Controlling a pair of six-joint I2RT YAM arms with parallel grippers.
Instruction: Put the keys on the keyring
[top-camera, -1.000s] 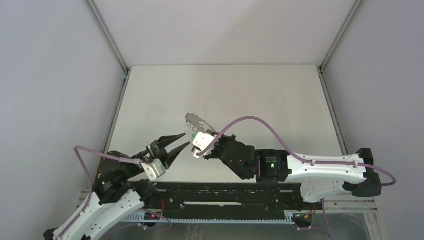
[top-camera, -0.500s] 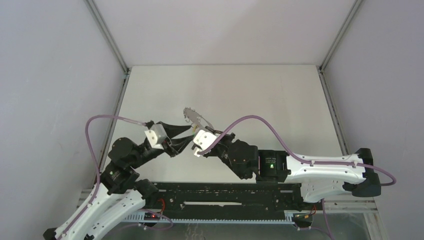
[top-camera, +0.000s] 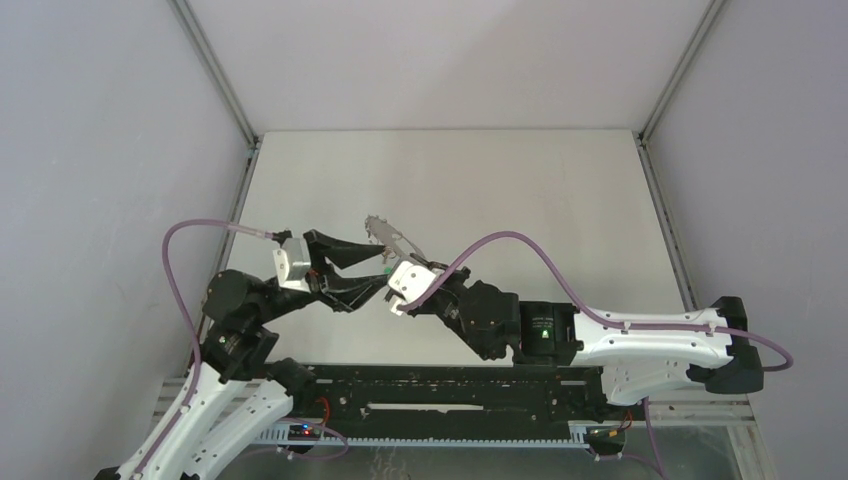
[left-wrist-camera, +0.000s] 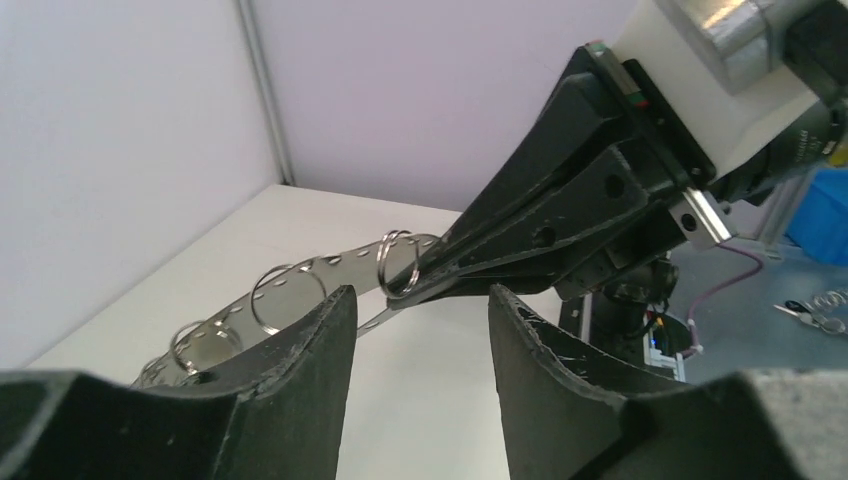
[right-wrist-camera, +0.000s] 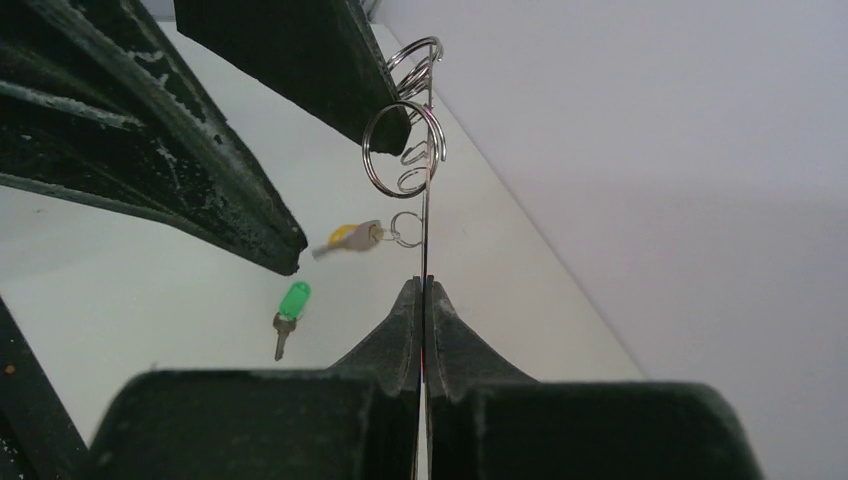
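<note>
Straight ahead of the left end effector (left-wrist-camera: 420, 300), past its 2 dark fingers (left-wrist-camera: 300, 400) held spread apart: the flat grey keyring (left-wrist-camera: 300, 285), lifted above the white bench (left-wrist-camera: 300, 215). Clamped at its right end by the right end effector (left-wrist-camera: 430, 275), reaching in from the upper right, fingers pressed together. Lined with small wire loops (left-wrist-camera: 400, 265), 1 just above the gap. Left end hidden behind the left-hand finger.
</note>
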